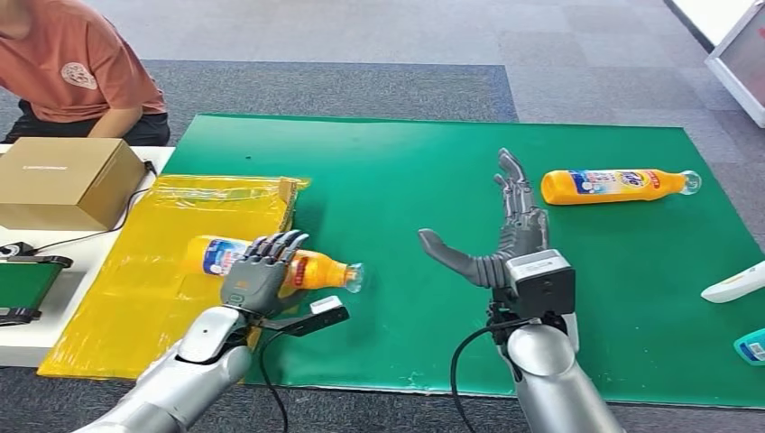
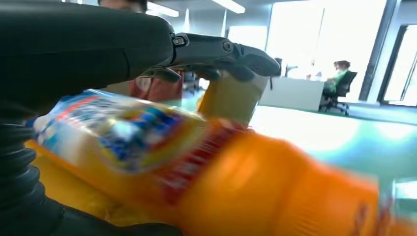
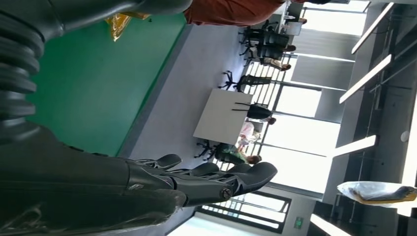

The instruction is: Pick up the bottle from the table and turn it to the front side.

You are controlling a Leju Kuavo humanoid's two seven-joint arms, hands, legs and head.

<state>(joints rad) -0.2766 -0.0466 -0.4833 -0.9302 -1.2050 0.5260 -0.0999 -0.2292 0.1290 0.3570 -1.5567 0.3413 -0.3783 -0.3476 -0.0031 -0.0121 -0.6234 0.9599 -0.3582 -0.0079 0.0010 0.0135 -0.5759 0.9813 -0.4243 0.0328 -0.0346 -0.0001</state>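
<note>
Orange plastic, smooth and tapering to a clear cap, forms the bottle (image 1: 271, 263), which is gripped on its side by the left hand (image 1: 259, 275), fingers (image 1: 275, 244) curled over it at the edge of a crinkled yellow bag (image 1: 153, 271). Its blue-and-red label is blurred in the left wrist view; no writing can be read. The right hand (image 1: 501, 239) is held above the green desk (image 1: 388, 180), fingers apart. A second bottle (image 1: 613, 186) lies beyond.

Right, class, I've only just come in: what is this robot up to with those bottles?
The robot's left hand grips an orange bottle lying sideways over the yellow sheet at the green mat's edge. Its right hand is spread open above the mat, holding nothing. A second orange bottle lies untouched farther right. A person in an orange shirt sits behind a cardboard box.
</note>
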